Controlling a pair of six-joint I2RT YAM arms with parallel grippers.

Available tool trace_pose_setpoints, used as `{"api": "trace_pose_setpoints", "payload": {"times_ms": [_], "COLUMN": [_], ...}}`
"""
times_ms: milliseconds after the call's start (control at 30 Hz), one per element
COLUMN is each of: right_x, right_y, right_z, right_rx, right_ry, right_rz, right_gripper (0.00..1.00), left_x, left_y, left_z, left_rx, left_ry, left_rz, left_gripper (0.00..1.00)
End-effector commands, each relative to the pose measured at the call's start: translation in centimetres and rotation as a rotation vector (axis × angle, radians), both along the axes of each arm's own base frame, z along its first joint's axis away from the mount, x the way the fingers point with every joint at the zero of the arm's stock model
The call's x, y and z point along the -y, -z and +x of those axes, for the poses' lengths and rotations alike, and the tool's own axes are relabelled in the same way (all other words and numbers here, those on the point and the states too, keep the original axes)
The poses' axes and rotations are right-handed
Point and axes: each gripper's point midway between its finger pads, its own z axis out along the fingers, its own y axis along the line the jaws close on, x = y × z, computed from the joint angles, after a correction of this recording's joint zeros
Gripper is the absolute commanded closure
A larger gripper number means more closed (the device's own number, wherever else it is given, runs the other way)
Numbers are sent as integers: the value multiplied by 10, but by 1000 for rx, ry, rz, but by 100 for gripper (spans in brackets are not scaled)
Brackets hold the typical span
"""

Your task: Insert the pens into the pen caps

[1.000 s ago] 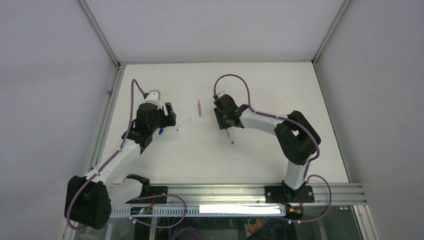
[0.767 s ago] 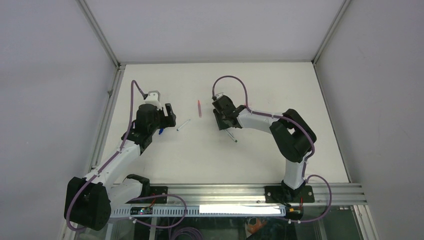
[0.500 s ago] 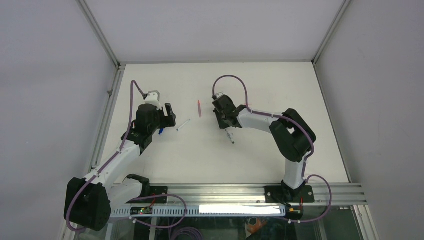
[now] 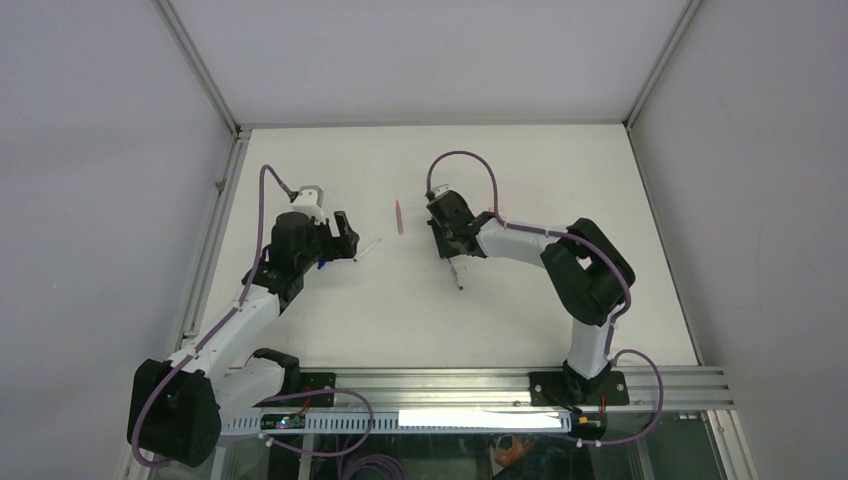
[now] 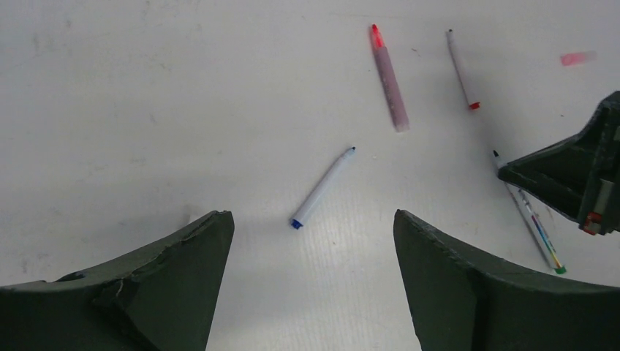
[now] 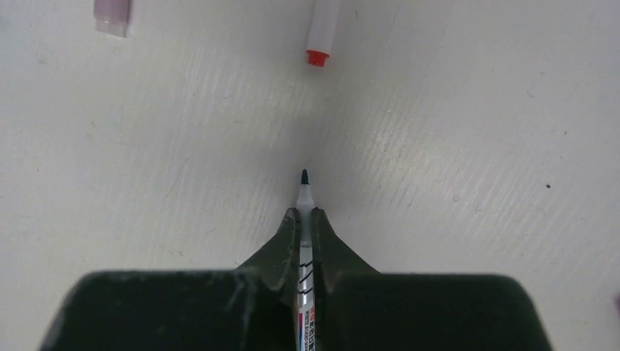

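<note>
Left jaws spread wide, blue-ended pen (image 5: 322,189) lying on surface (image 5: 146,110), seen between them. Right jaws pinched on black-tipped pen (image 6: 304,191), tip poking out front. Red-ended pen (image 6: 322,29) just ahead.

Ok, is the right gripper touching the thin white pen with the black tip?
Touching. The right wrist view shows the right gripper closed on the thin white black-tipped pen, its barrel pinched from both sides with no gap.

White table (image 4: 450,330); aluminium rail (image 4: 460,381) along near edge.
</note>
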Motion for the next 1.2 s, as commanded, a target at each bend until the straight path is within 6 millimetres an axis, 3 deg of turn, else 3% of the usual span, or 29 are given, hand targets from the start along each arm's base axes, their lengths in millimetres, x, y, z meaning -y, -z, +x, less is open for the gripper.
{"api": "trace_pose_setpoints", "payload": {"times_ms": [0,267,433,800,1100,1167], "right_x": [-23,-53,-59,-56,-50,-49], "right_y": [-48,-148,-185,-202,-202,-203], "right_z": [9,34,38,31,26,26], "right_rx": [95,329,410,437,448,451], "right_ry": [-26,-45,-42,-44,-45,-43], "right_rz": [163,419,514,560,556,558], "right_gripper": [100,100,100,100,100,100], "left_x": [45,99,131,198,227,231], "left_y": [-21,-28,-35,-46,-48,-46], "left_z": [-3,1,5,9,11,12], "left_rx": [82,90,109,124,118,112], "left_ry": [196,370,429,574,634,642], "left_rz": [-170,-396,-422,-532,-542,-544], "left_gripper": [16,20,20,21,23,30]}}
